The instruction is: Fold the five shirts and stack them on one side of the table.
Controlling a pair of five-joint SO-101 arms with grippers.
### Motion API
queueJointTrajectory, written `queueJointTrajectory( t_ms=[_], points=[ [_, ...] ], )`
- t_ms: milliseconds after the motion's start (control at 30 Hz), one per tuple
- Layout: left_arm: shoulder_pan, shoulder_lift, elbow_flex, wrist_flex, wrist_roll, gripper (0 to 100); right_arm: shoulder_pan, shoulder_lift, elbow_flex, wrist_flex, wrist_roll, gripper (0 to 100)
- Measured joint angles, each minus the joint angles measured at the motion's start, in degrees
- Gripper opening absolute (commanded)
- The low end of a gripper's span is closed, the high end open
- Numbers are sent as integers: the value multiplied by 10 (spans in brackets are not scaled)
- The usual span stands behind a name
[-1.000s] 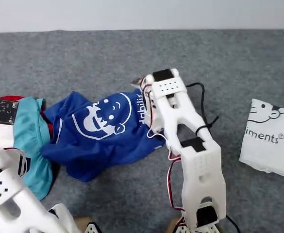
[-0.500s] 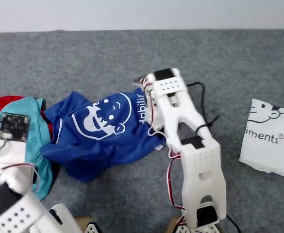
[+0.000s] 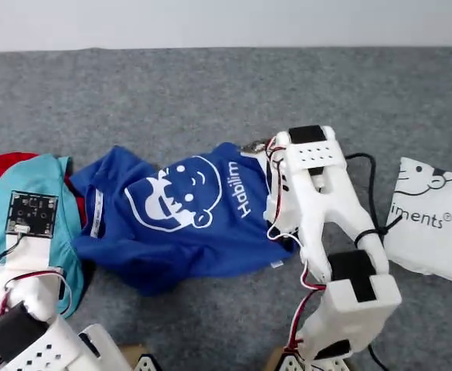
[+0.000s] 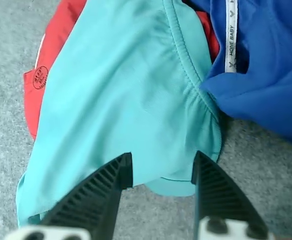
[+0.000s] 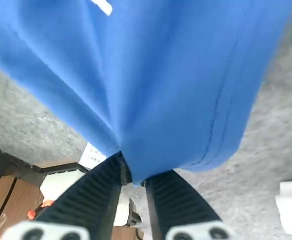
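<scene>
One blue shirt (image 3: 187,224) in right gripper (image 5: 133,172); left gripper (image 4: 160,165) wide over teal shirt (image 4: 126,100).

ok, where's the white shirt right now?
High view: the white shirt lies folded at the far right of the table, just beyond the right arm, apart from the blue shirt.

High cam overhead, wrist cams close-up; all share blue shirt (image 3: 187,243).
</scene>
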Motion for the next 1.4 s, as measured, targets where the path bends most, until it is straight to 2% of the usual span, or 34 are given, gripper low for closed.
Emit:
queueJointTrajectory(
  t_ms=[100, 167, 233, 367, 500, 633, 800, 1000, 1100, 1167, 1333, 1400],
  points=[
    [14, -4, 0, 0, 0, 195, -1, 51, -24, 0, -5, 270],
    [23, -4, 0, 0, 0, 195, 0, 92, -67, 0, -42, 291],
    [27, -4, 0, 0, 0, 195, -3, 113, -120, 0, -73, 281],
    [27, -4, 0, 0, 0, 195, -29, 115, -200, 0, -84, 232],
    [27, -4, 0, 0, 0, 195, -61, 120, -218, 0, -85, 117],
    [28, -4, 0, 0, 0, 195, -73, 184, -219, -11, -68, 27],
    [28, -4, 0, 0, 0, 195, -79, 286, -251, -57, -37, 26],
    [28, -4, 0, 0, 0, 195, -78, 349, -423, -57, -34, 26],
    [28, -4, 0, 0, 0, 195, -84, 366, -507, -13, -33, 27],
    [28, -4, 0, 0, 0, 195, -87, 367, -534, -1, -33, 43],
    [28, -4, 0, 0, 0, 195, -88, 327, -508, -1, -33, 213],
    [28, -4, 0, 0, 0, 195, -87, 285, -467, -1, -33, 220]
  ],
)
